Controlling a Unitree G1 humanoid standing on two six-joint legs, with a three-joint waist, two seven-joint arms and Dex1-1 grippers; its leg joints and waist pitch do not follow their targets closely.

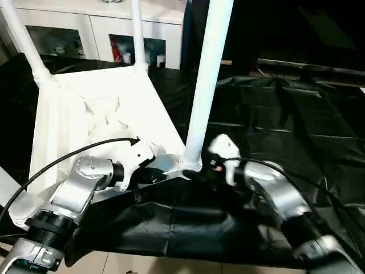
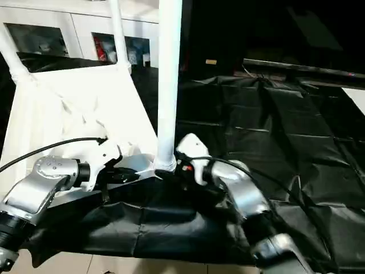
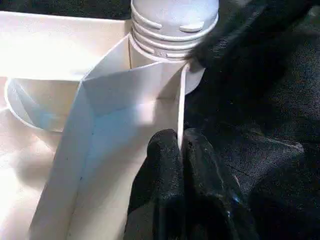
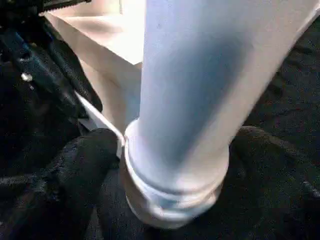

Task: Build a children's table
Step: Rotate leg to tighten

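The children's table lies upside down on a black cloth, its white ribbed top facing up. Four white legs stand in corner sockets: two at the back, one at the near left corner and one at the near right corner. My left gripper is shut on the thin rim of the top, just beside the near right leg's ribbed base. My right gripper has one black finger on each side of the leg's base collar, both touching it.
The black cloth covers the work surface to the right and front. A white cabinet with glass doors stands behind the table. Pale floor shows past the cloth's near edge. Cables run along both forearms.
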